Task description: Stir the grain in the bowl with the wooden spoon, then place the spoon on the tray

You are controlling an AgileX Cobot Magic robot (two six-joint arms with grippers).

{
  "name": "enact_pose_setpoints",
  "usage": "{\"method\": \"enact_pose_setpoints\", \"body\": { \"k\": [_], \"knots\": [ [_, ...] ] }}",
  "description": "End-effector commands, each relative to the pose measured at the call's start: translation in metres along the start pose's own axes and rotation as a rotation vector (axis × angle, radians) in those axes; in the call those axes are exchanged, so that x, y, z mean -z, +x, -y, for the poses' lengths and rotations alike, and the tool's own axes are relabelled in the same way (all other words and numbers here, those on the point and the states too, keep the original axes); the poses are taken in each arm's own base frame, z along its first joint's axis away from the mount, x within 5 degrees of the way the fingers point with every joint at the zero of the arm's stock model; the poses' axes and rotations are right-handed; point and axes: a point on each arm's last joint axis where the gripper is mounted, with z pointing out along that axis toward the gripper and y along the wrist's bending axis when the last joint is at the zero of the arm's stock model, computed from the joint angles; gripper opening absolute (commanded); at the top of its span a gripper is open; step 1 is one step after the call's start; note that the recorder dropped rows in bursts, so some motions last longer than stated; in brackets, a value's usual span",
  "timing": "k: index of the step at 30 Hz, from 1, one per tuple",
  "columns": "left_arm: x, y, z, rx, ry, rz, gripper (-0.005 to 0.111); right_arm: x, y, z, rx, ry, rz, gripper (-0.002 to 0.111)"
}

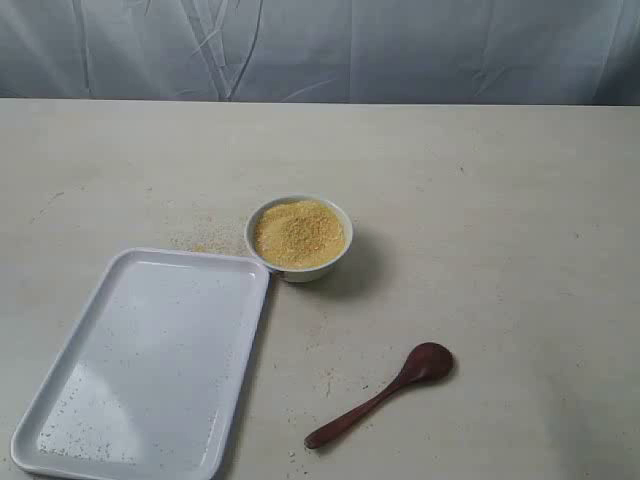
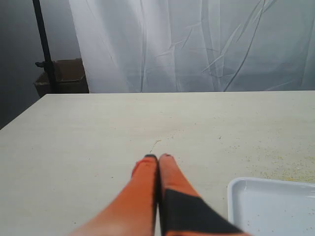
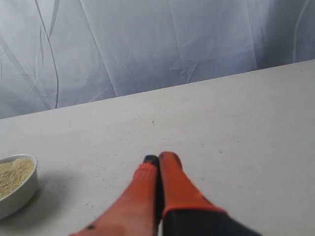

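The left tool (image 2: 157,158) is clenched on nothing, its fingers pressed together above the bare tabletop (image 2: 98,137), with a corner of the tray (image 2: 266,206) near it. The right tool (image 3: 158,159) is likewise clenched and empty, with the bowl (image 3: 22,194) in sight nearby. Only the exterior view shows the spoon (image 1: 385,397). It lies flat on the tabletop, between nothing, apart from both bowl and tray. Neither arm appears in that view. The grain (image 1: 298,233) fills the bowl and looks fairly level, possibly unstirred, though that is hard to tell. Picking up the spoon, stirring and setting it on the tray all appear left to do.
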Motion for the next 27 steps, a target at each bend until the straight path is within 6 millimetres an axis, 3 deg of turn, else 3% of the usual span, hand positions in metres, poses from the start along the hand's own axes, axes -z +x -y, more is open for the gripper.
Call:
{"method": "enact_pose_setpoints", "body": {
  "k": [1, 9, 18, 21, 24, 27],
  "knots": [
    [0.000, 0.001, 0.000, 0.006, 0.001, 0.007, 0.000, 0.001, -0.005, -0.001, -0.001, -0.011, 0.067, 0.000],
    [0.000, 0.001, 0.000, 0.006, 0.001, 0.007, 0.000, 0.008, -0.035, -0.007, 0.024, -0.069, 0.401, 0.000],
    [0.000, 0.001, 0.000, 0.006, 0.001, 0.007, 0.000, 0.019, -0.053, -0.010, 0.022, -0.113, 0.635, 0.000],
    [0.000, 0.001, 0.000, 0.006, 0.001, 0.007, 0.000, 0.017, -0.055, -0.010, 0.041, -0.093, 0.561, 0.000],
    [0.000, 0.001, 0.000, 0.006, 0.001, 0.007, 0.000, 0.016, -0.079, -0.013, 0.205, -0.020, 0.338, 0.000],
    [0.000, 0.001, 0.000, 0.006, 0.001, 0.007, 0.000, 0.007, -0.098, -0.015, 0.214, 0.008, 0.169, 0.000]
  ]
}}
